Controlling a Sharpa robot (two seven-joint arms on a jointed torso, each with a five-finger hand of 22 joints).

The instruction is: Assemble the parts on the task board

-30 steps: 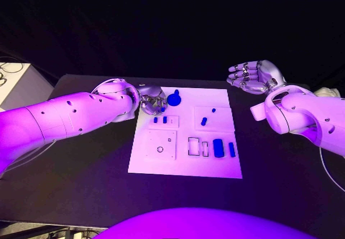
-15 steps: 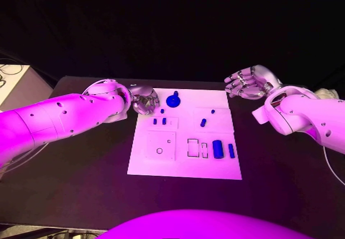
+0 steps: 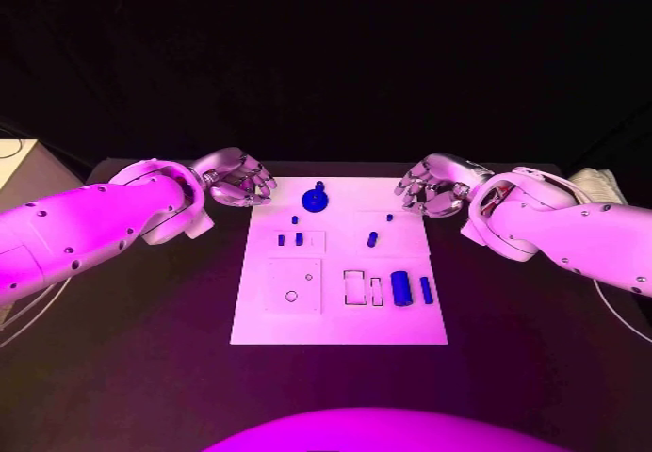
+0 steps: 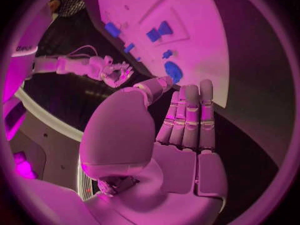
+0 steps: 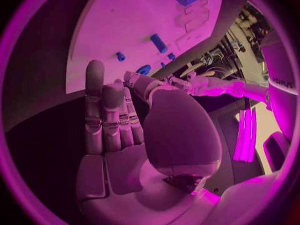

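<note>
The white task board (image 3: 340, 322) lies mid-table. A round blue part with a knob (image 3: 316, 199) stands near its far edge, with small blue pegs (image 3: 371, 239) behind the cut-outs. A thick blue cylinder (image 3: 401, 284) and a thin blue bar (image 3: 425, 289) lie beside two empty slots (image 3: 353, 287). My left hand (image 3: 238, 177) hovers off the board's far left corner, fingers partly curled and holding nothing (image 4: 184, 130). My right hand (image 3: 435, 185) hovers at the far right corner, fingers curled and empty (image 5: 115, 130).
A white box (image 3: 19, 162) stands at the table's far left corner, and a pale object (image 3: 593, 179) lies at the far right edge. Bare black tabletop (image 3: 136, 330) runs along both sides of the board and in front of it.
My left hand has drawn back leftward off the board, away from the round blue part. My right hand has come in toward the board's far right corner.
</note>
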